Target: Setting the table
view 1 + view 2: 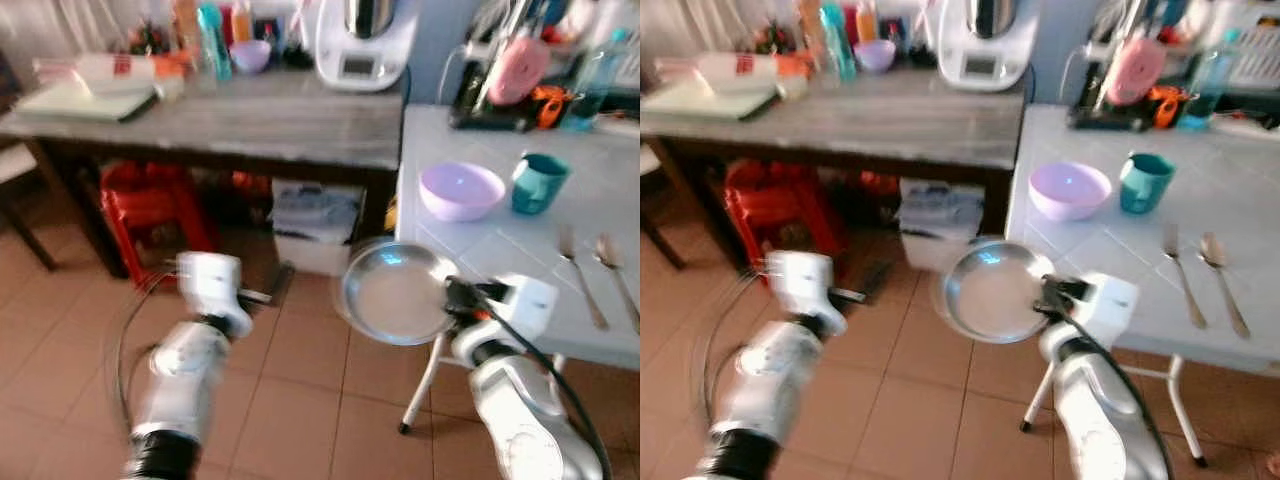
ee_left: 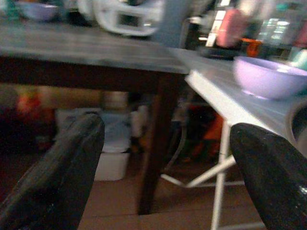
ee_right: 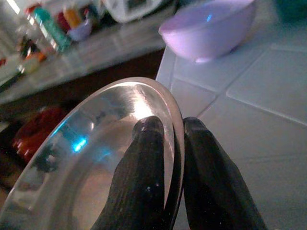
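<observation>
Left eye view: right end effector (image 1: 455,293) reaching forward at the near-left corner of the white tiled tabletop (image 1: 520,250), pinching the rim of a round steel plate (image 1: 395,292). Plate held face up and slightly tilted, mostly beyond the tabletop's edge, over the tiled floor (image 1: 290,400). Left end effector (image 1: 262,296) raised over the floor, well to the left of the plate, forearm angled up from below. On the white tabletop: lilac bowl (image 1: 461,190), teal cup (image 1: 539,182) just beside it, fork (image 1: 580,262) and spoon (image 1: 620,265) side by side further right. Behind, a wooden tabletop (image 1: 250,115) with a white kitchen appliance (image 1: 362,42); red stool (image 1: 150,205) beneath. All somewhat blurred.

Right eye view: same scene, shifted; white folding leg (image 1: 1040,385) under the tiled tabletop easier to make out.

Left wrist view: both black fingers (image 2: 62,167) spread wide apart, nothing between them. Lilac bowl seen low from the side, wooden tabletop's dark leg (image 2: 153,153) between the fingers. Plate's edge cut off at the frame border.

Right wrist view: fingertips (image 3: 148,158) closed tight on the plate's rim, one above, one below. Plate's inner surface reflecting light; lilac bowl beyond, partly cut off.
</observation>
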`<state>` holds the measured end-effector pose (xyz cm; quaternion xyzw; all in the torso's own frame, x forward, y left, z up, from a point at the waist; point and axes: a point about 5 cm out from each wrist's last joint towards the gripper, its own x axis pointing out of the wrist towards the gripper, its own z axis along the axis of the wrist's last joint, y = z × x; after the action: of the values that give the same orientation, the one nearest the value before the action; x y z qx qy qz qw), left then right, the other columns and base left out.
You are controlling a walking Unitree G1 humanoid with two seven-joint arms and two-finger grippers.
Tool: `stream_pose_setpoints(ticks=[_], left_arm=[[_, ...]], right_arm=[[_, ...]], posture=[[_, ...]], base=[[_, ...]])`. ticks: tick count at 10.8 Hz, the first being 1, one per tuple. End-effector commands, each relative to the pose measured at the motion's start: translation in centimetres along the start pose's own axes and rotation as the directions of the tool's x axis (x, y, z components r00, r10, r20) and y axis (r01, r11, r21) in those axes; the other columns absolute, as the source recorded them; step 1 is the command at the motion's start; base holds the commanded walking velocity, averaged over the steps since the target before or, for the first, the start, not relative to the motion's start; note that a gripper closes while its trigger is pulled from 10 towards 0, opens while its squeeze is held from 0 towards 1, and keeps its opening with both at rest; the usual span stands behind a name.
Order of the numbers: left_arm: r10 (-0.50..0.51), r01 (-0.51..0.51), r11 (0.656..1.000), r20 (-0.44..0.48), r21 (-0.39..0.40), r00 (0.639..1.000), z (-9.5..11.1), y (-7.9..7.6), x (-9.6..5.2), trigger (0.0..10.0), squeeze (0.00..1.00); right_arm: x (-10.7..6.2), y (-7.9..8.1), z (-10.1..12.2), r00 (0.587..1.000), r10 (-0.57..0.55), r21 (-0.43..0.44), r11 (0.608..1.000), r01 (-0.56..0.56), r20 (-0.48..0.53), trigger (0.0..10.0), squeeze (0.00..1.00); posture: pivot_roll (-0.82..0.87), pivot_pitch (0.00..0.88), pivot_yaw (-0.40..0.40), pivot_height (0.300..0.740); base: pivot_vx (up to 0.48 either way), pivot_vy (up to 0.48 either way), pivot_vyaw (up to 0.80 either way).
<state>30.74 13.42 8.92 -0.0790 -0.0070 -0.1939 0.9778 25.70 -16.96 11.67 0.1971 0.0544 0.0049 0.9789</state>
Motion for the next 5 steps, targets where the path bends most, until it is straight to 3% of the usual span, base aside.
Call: stream_pose_setpoints(ticks=[1,2,3,4,5], left_arm=[[0.024,-0.025,0.999,0.029,0.022,0.999,0.8,0.9,0.0,10.0,0.00],[0.023,-0.023,1.000,0.035,0.017,0.999,0.8,0.6,0.0,10.0,0.00],[0.023,-0.024,1.000,0.036,0.014,0.999,0.8,0.5,0.0,10.0,0.00],[0.027,-0.027,1.000,0.037,0.015,0.999,0.7,0.4,0.0,10.0,0.00],[0.030,-0.031,0.999,0.048,0.017,0.998,0.9,0.4,0.0,10.0,0.00]], right_arm=[[0.2,1.0,0.4,0.999,0.031,0.006,0.999,-0.032,0.026,10.0,0.00],[0.2,0.8,0.3,0.999,0.020,0.001,1.000,-0.020,0.028,10.0,0.00],[0.2,0.4,0.6,0.999,-0.004,-0.022,1.000,0.005,0.052,10.0,0.00],[-0.2,0.0,1.6,0.990,-0.006,-0.161,0.987,0.028,0.138,10.0,0.00],[-0.7,-0.2,2.4,0.976,0.018,-0.241,0.970,0.036,0.216,10.0,0.00]], posture=[[-0.05,0.000,0.011,0.740],[-0.05,0.000,0.008,0.740],[-0.04,0.000,0.004,0.740],[-0.04,0.000,0.003,0.740],[-0.04,0.000,0.004,0.740]], base=[[0.000,0.386,-0.63],[0.000,0.386,-0.58],[0.000,0.386,0.00],[0.000,0.405,0.00],[0.000,0.409,0.00]])
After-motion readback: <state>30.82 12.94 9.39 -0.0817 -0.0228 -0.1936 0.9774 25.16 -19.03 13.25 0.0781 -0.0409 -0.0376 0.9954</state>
